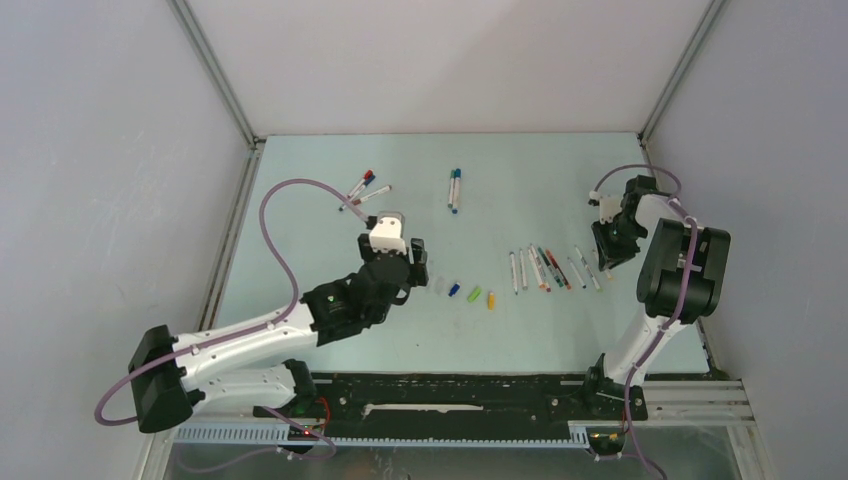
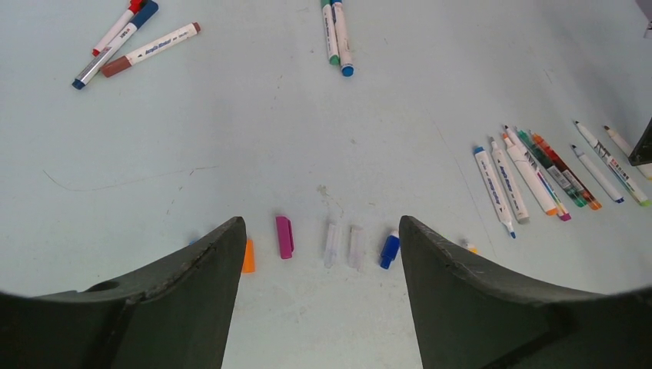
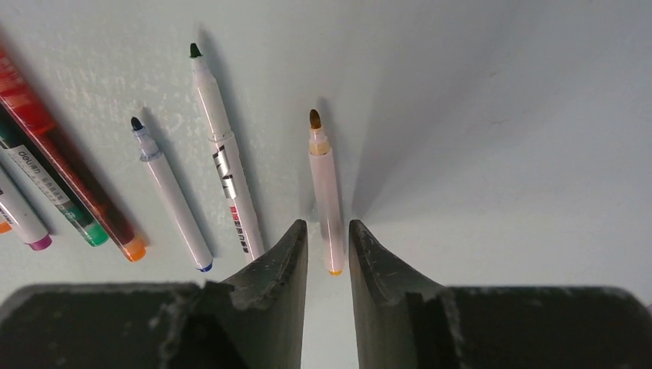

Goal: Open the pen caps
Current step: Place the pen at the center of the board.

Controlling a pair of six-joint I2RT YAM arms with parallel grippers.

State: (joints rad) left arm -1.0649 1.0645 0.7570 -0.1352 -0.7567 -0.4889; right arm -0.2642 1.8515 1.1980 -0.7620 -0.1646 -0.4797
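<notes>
Three capped pens fanned out near the far left corner of the table. Left gripper spread wide, holding nothing, hanging over a row of loose caps near the middle of the table: orange cap just beside the left finger, then purple cap, two clear caps side by side, blue cap close to the right finger. Further along the same row in the top view, green cap and yellow cap. Two capped pens lying together toward the far edge, middle. A row of uncapped pens toward the right edge. Right gripper parted only narrowly, fingers to either side of the rear end of an orange-tipped pen lying on the table at the right end of that row; actual contact impossible to tell.
</notes>
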